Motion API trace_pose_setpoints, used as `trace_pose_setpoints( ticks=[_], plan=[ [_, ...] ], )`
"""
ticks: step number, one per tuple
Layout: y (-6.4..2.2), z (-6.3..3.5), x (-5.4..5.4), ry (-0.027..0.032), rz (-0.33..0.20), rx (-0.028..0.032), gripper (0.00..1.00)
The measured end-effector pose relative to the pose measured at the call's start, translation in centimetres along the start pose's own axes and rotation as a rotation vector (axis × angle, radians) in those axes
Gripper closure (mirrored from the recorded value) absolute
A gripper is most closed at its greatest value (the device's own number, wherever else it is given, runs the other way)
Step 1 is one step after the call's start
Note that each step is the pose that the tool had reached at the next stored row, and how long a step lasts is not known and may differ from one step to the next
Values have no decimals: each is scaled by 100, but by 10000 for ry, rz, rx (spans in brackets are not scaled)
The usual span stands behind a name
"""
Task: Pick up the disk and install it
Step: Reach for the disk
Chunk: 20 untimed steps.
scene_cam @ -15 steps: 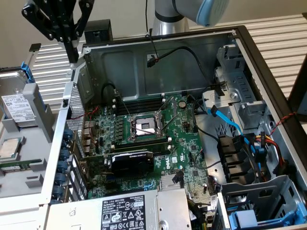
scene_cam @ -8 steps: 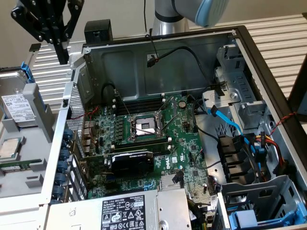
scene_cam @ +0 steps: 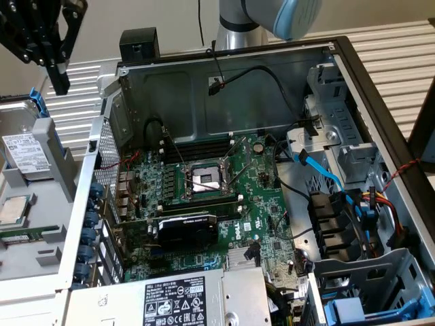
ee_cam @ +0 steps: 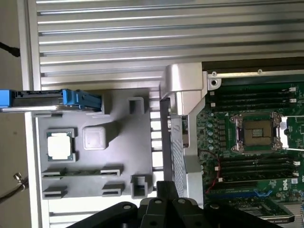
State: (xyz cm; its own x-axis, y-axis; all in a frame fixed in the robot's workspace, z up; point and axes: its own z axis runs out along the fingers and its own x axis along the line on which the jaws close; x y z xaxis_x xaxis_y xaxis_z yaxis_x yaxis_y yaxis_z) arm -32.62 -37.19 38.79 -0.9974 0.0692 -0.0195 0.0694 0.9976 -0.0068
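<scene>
Gripper [scene_cam: 60,81], black, jaws shut and empty, above grey plastic tray [scene_cam: 60,200] holding blue-framed silver disk [scene_cam: 26,153] and square silver chip [scene_cam: 13,210]; open metal computer case [scene_cam: 204,88] adjoins tray, its white label [scene_cam: 180,302] reads DELL.

The disk [scene_cam: 17,122] was seen as silver-grey, with a white printed label [scene_cam: 24,153] and a blue frame [scene_cam: 35,102]. The motherboard [scene_cam: 224,197] was green, with a blue cable [scene_cam: 323,174] at its three o'clock. The counter [ee_cam: 118,38] was ribbed pale grey.

Exterior view angles down into case [scene_cam: 204,102]; wrist view overhead; motherboard [scene_cam: 266,190] shared.
</scene>
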Motion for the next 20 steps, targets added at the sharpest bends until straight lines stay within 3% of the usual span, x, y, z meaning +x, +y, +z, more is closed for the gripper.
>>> trace_pose_setpoints(
  ticks=[4,10,17,20],
  plan=[
    [5,3,148,2,-6,-35,89],
    [164,1,231,-2,-9,-37,89],
    [203,-2,525,2,-8,-100,89],
    [265,-3,594,0,-8,-105,89]
  ],
)
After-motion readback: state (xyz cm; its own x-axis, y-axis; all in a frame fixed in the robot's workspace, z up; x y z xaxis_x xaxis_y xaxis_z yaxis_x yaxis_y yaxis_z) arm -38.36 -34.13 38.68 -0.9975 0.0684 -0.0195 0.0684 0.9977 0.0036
